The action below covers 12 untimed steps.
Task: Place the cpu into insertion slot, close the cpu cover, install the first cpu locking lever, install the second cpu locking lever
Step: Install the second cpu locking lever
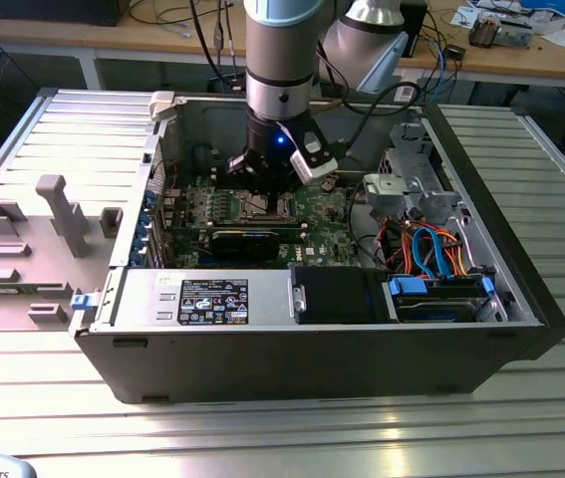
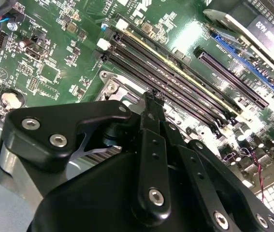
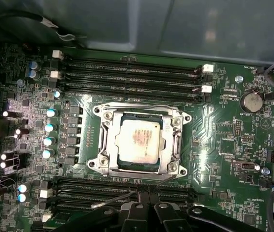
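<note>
The cpu [image 3: 137, 143] sits in the slot [image 3: 108, 140], cover [image 3: 175, 140] down. The hand [image 3: 141, 209], fingers together, hovers beside a thin lever [image 3: 127, 195]; press it slowly, square-on.

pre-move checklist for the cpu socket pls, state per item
1. cpu seated in the insertion slot: ok, lies flat and square in it.
2. cpu cover closed: ok, the frame looks down around the cpu.
3. Locking levers latched: not ok, one thin lever angles out loose over the memory slots.
4. Second lever: cannot tell.
5. hand position: ok, tip low over the green board at the socket's edge.
6. hand empty: cannot tell.
</note>
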### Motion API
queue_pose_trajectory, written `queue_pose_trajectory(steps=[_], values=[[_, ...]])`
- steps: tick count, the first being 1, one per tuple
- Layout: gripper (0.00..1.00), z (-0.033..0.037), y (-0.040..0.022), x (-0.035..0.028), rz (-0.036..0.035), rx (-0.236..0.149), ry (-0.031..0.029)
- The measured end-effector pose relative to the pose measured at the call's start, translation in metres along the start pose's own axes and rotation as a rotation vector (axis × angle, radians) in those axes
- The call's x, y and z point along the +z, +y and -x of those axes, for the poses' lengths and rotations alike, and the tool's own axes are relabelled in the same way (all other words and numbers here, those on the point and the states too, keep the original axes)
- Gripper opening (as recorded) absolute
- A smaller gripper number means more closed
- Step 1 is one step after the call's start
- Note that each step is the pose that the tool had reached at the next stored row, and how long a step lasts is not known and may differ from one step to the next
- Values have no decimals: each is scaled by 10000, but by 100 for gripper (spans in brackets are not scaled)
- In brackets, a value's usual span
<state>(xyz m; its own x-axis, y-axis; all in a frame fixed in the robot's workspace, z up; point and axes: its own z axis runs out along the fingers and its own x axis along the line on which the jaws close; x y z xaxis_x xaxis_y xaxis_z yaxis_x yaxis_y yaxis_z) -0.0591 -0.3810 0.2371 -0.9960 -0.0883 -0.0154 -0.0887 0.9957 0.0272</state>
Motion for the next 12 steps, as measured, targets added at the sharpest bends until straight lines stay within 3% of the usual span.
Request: queue_pose_trajectory(steps=[12], values=[[11, -1, -1, 37, 1, 0, 0]])
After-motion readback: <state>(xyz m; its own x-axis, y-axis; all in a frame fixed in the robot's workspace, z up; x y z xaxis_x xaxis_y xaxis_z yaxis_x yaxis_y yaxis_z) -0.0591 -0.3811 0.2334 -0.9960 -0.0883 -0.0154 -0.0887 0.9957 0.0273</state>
